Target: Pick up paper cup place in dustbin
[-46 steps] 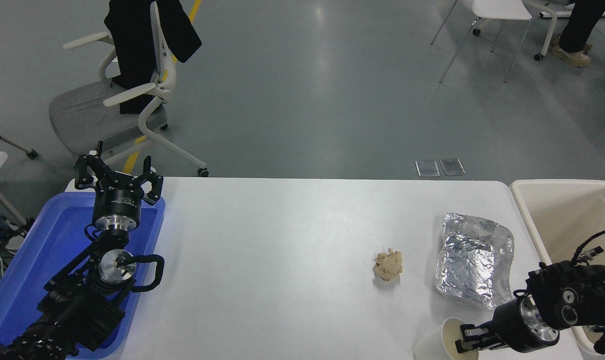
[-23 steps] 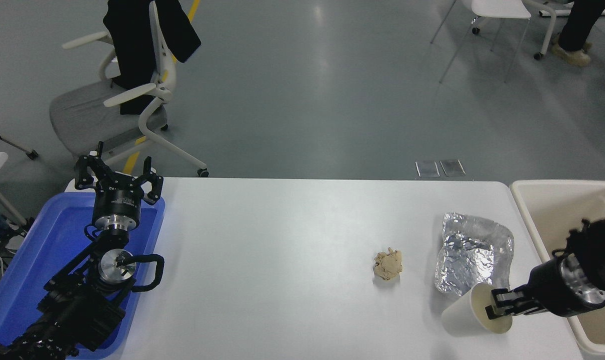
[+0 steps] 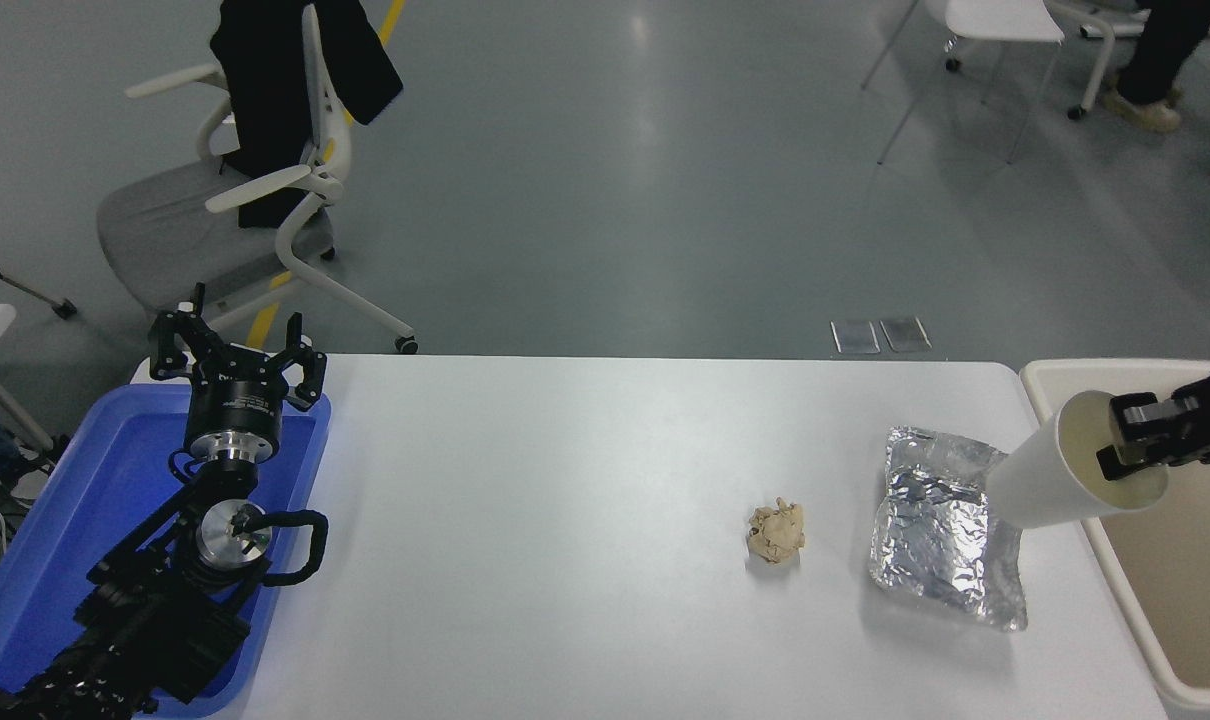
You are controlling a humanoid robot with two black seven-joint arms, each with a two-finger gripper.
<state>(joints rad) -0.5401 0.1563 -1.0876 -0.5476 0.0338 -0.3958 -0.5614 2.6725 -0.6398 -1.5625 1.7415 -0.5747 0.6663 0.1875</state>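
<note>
The white paper cup [image 3: 1040,485] is held on its side in the air, its cream inside facing right, over the table's right edge and the dustbin's near rim. My right gripper [image 3: 1125,442] comes in from the right edge and is shut on the cup's rim, one finger inside the mouth. The cream-white dustbin [image 3: 1110,545] stands off the table's right end, partly cut off by the picture's edge. My left gripper [image 3: 237,355] is parked open over the blue tray at the lower left.
A crinkled silver foil sheet [image 3: 940,535] lies just left of the cup. A crumpled beige paper wad [image 3: 777,530] lies near the table's middle right. A blue tray [image 3: 55,530] sits at the left edge. Chairs stand beyond the table.
My right gripper has lifted the cup from the table's front right edge, up and to the right, past the foil to the dustbin's rim. The left arm has not moved.
</note>
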